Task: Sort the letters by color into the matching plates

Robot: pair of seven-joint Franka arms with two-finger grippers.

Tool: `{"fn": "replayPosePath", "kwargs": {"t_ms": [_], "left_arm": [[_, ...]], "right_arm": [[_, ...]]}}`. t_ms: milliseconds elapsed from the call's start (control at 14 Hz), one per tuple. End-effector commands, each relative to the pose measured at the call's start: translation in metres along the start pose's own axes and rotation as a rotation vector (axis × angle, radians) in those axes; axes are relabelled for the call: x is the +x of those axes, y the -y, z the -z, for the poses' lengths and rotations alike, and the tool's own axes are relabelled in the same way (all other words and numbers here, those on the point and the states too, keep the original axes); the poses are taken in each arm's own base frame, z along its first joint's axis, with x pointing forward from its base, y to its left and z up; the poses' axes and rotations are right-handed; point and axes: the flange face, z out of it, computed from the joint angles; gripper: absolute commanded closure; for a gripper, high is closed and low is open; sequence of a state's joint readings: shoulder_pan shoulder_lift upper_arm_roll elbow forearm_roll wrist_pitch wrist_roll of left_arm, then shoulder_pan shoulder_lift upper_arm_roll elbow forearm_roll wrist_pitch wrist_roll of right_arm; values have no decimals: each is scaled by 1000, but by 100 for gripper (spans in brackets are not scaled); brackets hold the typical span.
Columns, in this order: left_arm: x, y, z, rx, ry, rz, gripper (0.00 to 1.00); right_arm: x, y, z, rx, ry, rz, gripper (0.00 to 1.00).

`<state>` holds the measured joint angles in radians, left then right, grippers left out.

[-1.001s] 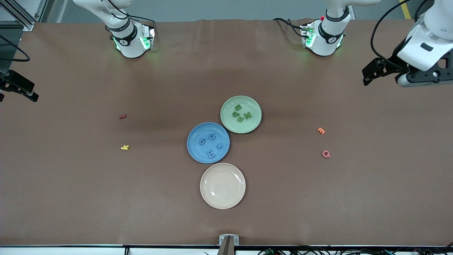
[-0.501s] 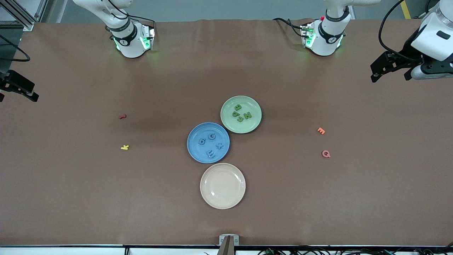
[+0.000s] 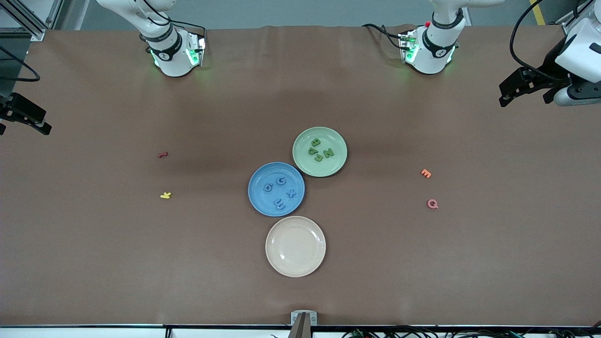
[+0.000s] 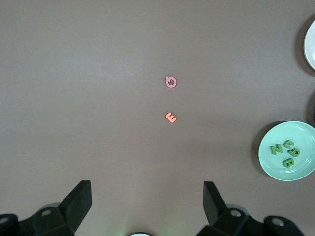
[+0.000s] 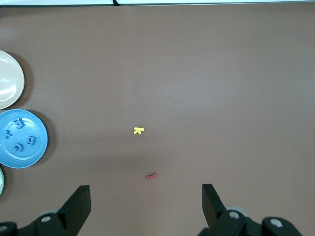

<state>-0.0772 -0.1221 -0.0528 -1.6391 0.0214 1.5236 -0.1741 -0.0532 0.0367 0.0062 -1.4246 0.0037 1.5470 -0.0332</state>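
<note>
The blue plate holds four blue letters. It touches the pale green plate, which lies farther from the front camera and holds four green letters. My left gripper is open and empty, high over the left arm's end of the table; its view shows the green plate. My right gripper is open and empty, high over the right arm's end of the table, and waits; its view shows the blue plate.
An empty cream-pink plate lies nearer the front camera than the blue plate. An orange letter and a pink letter lie toward the left arm's end. A red letter and a yellow letter lie toward the right arm's end.
My left arm's hand has drawn away from the plates toward the left arm's end of the table. The right arm, plates and letters have not moved.
</note>
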Motion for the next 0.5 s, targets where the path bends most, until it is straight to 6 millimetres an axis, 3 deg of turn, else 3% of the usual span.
{"fn": "replayPosePath", "kwargs": {"t_ms": [0,429], "left_arm": [[9,-1,10,-5,-2,-13,0],[16,-2,-1,-3,19,-8,0]], "right_arm": [[0,-1,5,-12,-4,4,0],[0,-1,5,-12,-4,4,0]]}}
